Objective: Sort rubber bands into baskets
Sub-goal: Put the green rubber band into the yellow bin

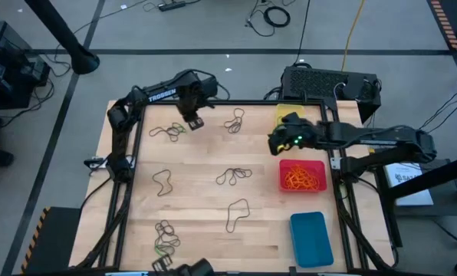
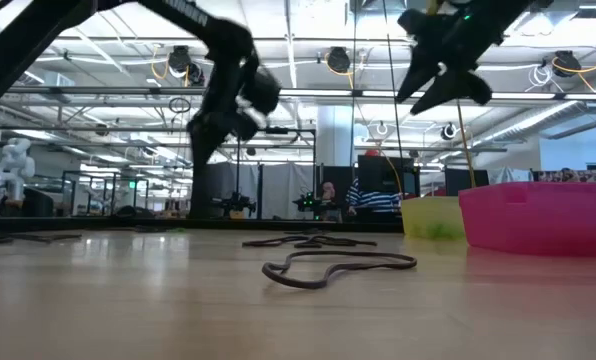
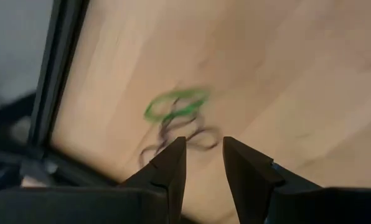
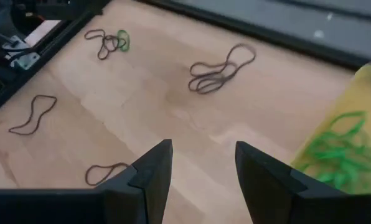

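My left gripper (image 3: pixel 201 158) hovers, jaws spread and empty, over a green rubber band (image 3: pixel 173 106) tangled with dark ones (image 3: pixel 192 134); I risk lifting both colours together. My right gripper (image 4: pixel 201 165) is moving, jaws spread. Blue basket (image 1: pixel 311 238): looks empty; red basket (image 1: pixel 302 175): orange bands (image 1: pixel 301 179); yellow basket (image 4: pixel 360 124): green bands (image 4: pixel 338 146).

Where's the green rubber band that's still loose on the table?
In the high view the green rubber band lies at the table's far left, tangled with dark bands, just beside the left gripper, whose open fingers hover above it.
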`<state>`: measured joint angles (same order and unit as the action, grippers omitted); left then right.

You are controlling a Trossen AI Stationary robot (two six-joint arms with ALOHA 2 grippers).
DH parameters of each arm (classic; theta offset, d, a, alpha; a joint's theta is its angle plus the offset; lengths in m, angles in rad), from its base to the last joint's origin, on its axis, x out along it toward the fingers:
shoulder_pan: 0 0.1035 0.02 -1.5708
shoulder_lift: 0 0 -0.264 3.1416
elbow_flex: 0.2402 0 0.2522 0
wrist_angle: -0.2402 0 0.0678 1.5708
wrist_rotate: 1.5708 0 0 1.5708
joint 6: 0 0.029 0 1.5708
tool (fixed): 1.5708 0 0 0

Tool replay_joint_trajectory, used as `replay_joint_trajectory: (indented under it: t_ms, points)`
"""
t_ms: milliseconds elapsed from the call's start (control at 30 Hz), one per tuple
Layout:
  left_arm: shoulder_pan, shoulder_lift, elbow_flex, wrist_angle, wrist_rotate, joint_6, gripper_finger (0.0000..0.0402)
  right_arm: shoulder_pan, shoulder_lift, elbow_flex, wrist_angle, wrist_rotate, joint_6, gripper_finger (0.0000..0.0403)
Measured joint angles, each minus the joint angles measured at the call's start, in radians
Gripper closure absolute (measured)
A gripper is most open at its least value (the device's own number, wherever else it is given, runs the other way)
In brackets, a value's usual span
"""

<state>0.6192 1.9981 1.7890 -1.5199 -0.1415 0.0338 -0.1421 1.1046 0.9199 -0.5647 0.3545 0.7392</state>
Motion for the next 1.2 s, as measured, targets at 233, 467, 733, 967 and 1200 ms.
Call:
replay_joint_trajectory:
  t_ms: [233, 467, 733, 967, 1200]
  points:
    - [0.087, 0.001, -0.234, 0.124, -0.047, 0.056, 0.0289, 0.0, 0.136, 0.0, 0.159, -0.146, 0.078, 0.0234]
    - [0.14, 0.0, -0.352, 0.278, -0.064, 0.1, 0.0289, 0.001, 0.204, 0.0, 0.231, -0.201, 0.118, 0.0234]
    - [0.179, 0.0, -0.416, 0.361, -0.097, 0.113, 0.0289, 0.0, 0.208, 0.0, 0.252, -0.204, 0.11, 0.0234]
    - [0.209, 0.0, -0.464, 0.412, -0.091, 0.133, 0.0289, 0.0, 0.207, 0.0, 0.247, -0.204, 0.099, 0.0234]
    - [0.228, -0.004, -0.505, 0.456, -0.056, 0.136, 0.0289, 0.008, 0.207, 0.0, 0.246, -0.23, 0.083, 0.0234]
